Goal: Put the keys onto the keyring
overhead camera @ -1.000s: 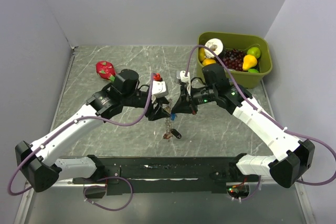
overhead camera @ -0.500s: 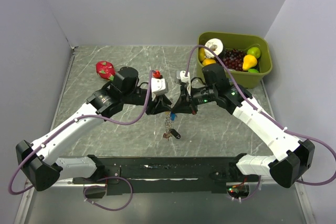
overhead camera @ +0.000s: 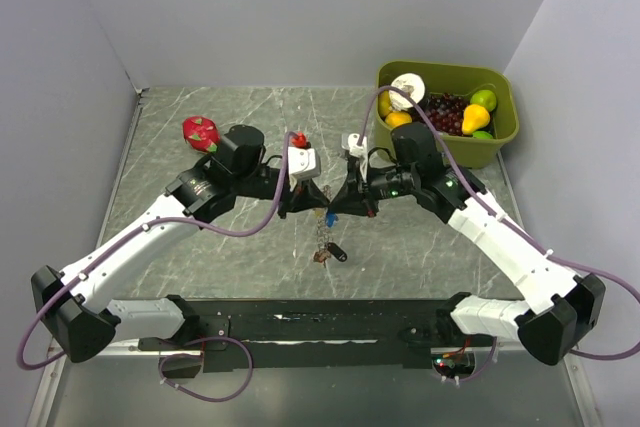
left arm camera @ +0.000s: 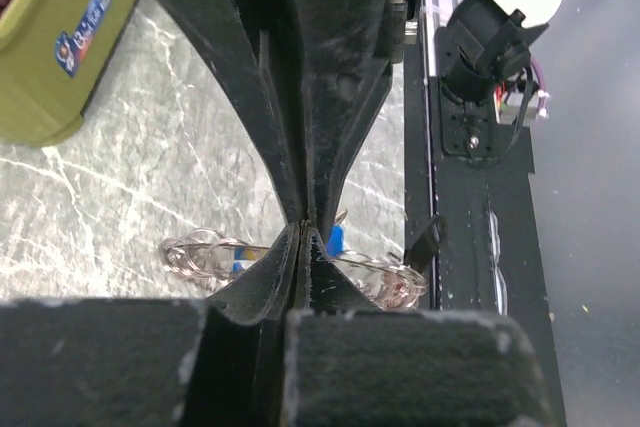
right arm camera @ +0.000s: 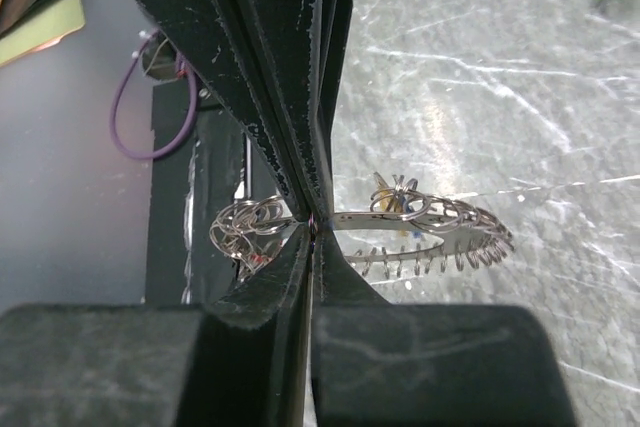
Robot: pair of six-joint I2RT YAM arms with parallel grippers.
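Note:
Both grippers meet tip to tip above the middle of the table. My left gripper (overhead camera: 318, 209) is shut, with the wire keyring (left arm camera: 392, 269) passing between its fingertips. From the other side, my right gripper (overhead camera: 336, 210) is shut on the same keyring (right arm camera: 450, 215). A small blue-tagged key (overhead camera: 329, 219) hangs right at the meeting point and shows just beyond my left fingertips (left arm camera: 336, 238). A chain of small rings (overhead camera: 322, 237) runs level from the keyring to a black fob (overhead camera: 336, 253) well above the table. A cluster of small rings (right arm camera: 243, 227) hangs to the left of my right fingertips.
A green bin (overhead camera: 440, 69) with fruit stands at the back right. A pink dragon fruit (overhead camera: 201, 131) lies at the back left, behind the left arm. A small red item (overhead camera: 298, 143) sits near the left wrist. The black mounting rail (overhead camera: 300, 323) runs along the near edge.
My left gripper has closed from open to shut on the keyring. The right gripper has stayed shut, with its arm shifting slightly.

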